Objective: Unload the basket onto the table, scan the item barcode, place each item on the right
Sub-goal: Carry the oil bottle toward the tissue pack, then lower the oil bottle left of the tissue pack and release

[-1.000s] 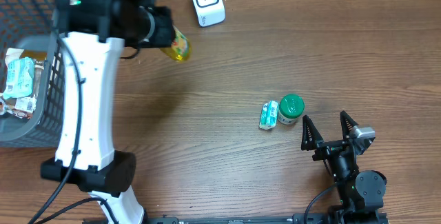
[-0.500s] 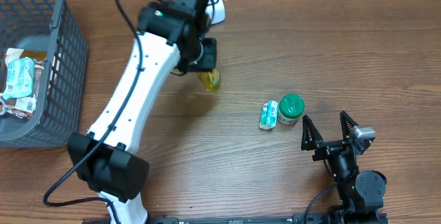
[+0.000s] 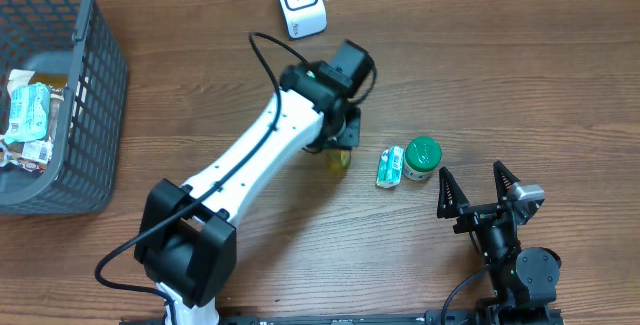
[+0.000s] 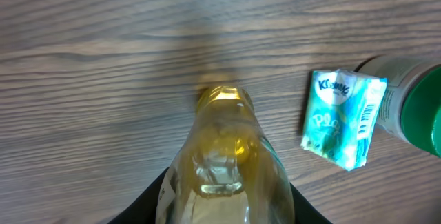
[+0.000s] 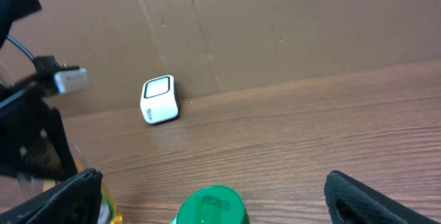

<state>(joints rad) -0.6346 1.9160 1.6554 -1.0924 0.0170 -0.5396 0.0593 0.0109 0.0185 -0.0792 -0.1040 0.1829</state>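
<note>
Yellow clear plastic bottle (image 3: 338, 159): held at frame centre.
Left pincer (image 3: 342, 137) clamps it, well apart from white box-shaped scanner (image 3: 300, 3) at upper centre; scan unconfirmed. Right pincer (image 3: 478, 187) stands open.

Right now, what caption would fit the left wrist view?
Left gripper grips a yellow bottle over the wooden table, beside a Kleenex tissue pack and green-lidded jar.
</note>
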